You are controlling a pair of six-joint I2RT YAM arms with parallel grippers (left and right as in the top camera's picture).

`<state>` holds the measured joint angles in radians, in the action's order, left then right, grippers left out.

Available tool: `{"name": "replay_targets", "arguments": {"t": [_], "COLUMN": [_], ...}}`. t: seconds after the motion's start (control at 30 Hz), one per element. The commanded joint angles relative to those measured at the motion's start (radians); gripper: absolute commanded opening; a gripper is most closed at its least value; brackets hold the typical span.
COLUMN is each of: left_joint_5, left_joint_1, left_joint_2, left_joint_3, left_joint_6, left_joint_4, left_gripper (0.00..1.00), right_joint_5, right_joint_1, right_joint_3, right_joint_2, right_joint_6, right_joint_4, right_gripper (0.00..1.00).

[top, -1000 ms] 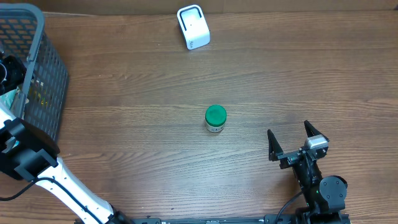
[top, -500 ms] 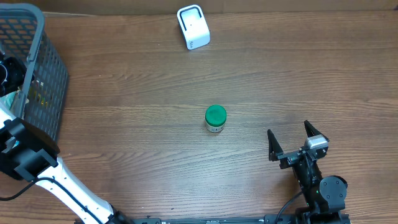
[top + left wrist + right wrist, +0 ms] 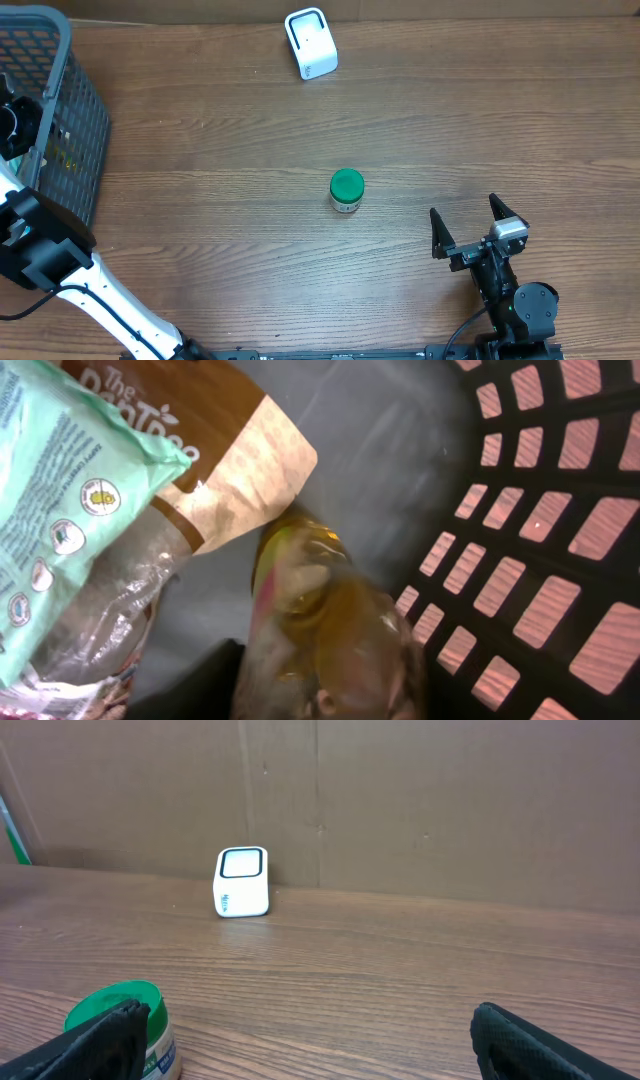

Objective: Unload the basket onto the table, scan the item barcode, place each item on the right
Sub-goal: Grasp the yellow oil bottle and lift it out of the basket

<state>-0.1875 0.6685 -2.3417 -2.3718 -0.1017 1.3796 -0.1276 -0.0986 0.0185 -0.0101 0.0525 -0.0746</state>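
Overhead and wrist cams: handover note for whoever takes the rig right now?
Left gripper: down inside the grey basket, over a yellowish clear-wrapped item beside a mint bag and a brown bag; grip can't be told.
Right gripper: open, empty, low on the right of the table.
Green-lidded jar stands mid-table; white scanner sits at the far edge.
Done: nothing is at the scanner yet.
Left: lift an item out, show its barcode to the scanner.
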Motion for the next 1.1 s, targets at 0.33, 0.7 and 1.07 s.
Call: {"name": "replay_targets", "arguments": {"t": [0.33,0.7,1.07], "left_joint_5": [-0.012,-0.057,-0.157], "left_joint_1": [0.005,-0.007,-0.192], "left_joint_2": [0.038,0.354,0.604], "left_joint_3": [-0.045,-0.264,-0.264], "left_joint_6": [0.071,0.247,0.266], "left_joint_4": [-0.019,-0.051,0.035], "left_gripper": [0.34,0.31,0.28], "right_joint_5": [-0.005,-0.005,-0.005], "right_joint_1": [-0.001,-0.001,-0.001], "right_joint_3": [-0.011,-0.011,-0.011], "right_joint_2": [0.007,0.007,0.007], "right_joint_6": [0.0,0.0,0.0], "right_joint_4": [0.004,0.004,0.004], "right_gripper": [1.0,1.0,1.0]}}
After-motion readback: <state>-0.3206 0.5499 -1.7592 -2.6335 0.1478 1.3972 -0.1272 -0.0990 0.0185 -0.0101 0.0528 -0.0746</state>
